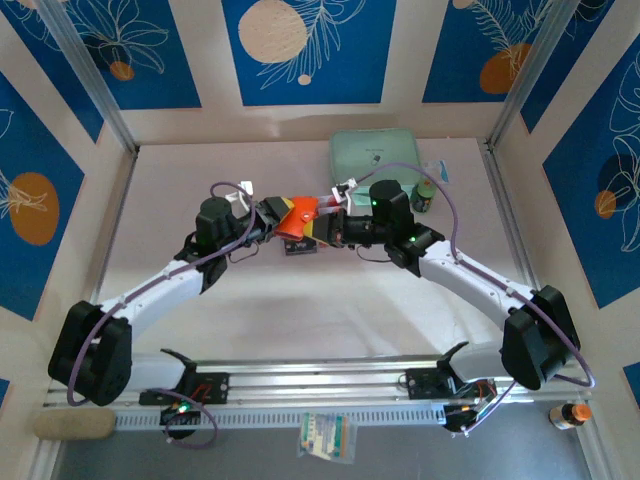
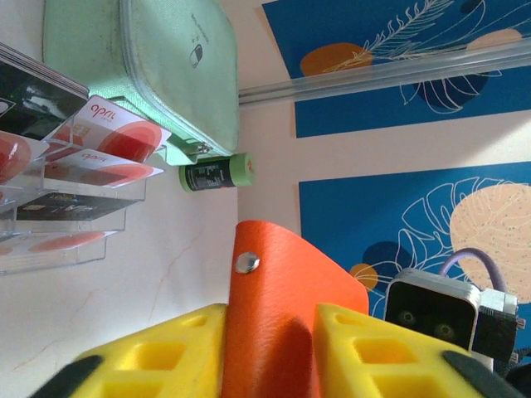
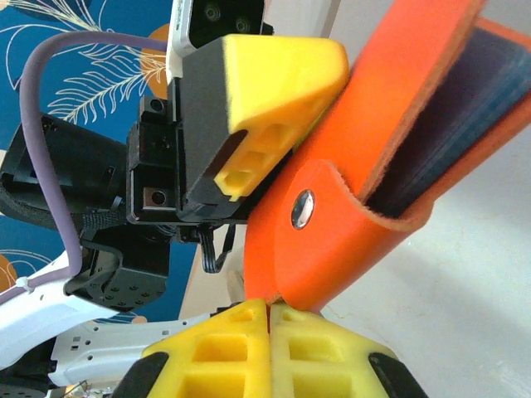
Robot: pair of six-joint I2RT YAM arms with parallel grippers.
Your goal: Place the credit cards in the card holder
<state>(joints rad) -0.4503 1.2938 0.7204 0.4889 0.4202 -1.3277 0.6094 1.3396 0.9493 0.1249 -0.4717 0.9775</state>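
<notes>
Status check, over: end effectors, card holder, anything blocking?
Left end effector closing on card holder flap. Right end effector closed at holder's lower edge, grip unclear. Credit cards sit in clear tray beside mint case.

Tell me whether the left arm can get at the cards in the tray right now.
Probably not: the left gripper is closing on the card holder, so it is occupied. The cards lie in the open in the tray beyond it.
</notes>
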